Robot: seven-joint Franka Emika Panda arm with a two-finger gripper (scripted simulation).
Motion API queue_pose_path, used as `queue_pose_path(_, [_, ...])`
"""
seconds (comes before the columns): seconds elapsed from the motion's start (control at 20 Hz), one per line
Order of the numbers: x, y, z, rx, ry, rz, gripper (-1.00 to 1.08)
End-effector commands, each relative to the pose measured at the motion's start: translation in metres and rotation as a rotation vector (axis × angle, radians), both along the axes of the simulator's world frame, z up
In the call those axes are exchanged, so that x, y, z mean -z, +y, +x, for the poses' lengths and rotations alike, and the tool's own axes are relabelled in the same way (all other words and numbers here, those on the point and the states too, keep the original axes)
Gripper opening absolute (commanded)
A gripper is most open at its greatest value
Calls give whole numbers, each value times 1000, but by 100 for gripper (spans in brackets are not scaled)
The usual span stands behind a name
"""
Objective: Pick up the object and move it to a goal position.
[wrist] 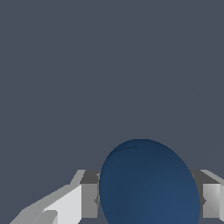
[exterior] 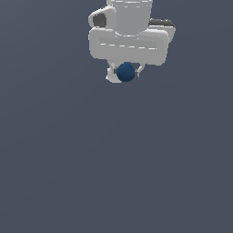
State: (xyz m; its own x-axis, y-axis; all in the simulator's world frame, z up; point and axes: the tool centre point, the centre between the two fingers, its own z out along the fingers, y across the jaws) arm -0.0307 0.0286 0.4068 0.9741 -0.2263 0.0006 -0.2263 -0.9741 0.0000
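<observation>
Our white claw (exterior: pixel 125 73) is clenched on the small, smooth dark blue sphere (exterior: pixel 125 72), which sits between the two fingers (wrist: pixel 70 205), one at each side. We should keep this squeeze constant and travel slowly to the goal, because a round ball can slip out; no goal marker is visible over the plain grey tabletop (exterior: pixel 113 173).

Exterior view: faces the white gripper (exterior: pixel 125 75) from off the arm, at a middling range, plain grey ground all round. Wrist view: looks out along the fingers (wrist: pixel 65 205), very close. Both views share the dark blue sphere (exterior: pixel 125 72) (wrist: pixel 148 183) and fingertips.
</observation>
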Motion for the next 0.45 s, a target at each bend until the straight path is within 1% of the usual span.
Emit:
queue_pose_path(0.0, [-13, 1, -2, -1, 1, 0, -100])
queue_pose_path(0.2, [-25, 1, -4, -1, 1, 0, -100])
queue_pose_path(0.4, [-29, 1, -3, -1, 1, 0, -100])
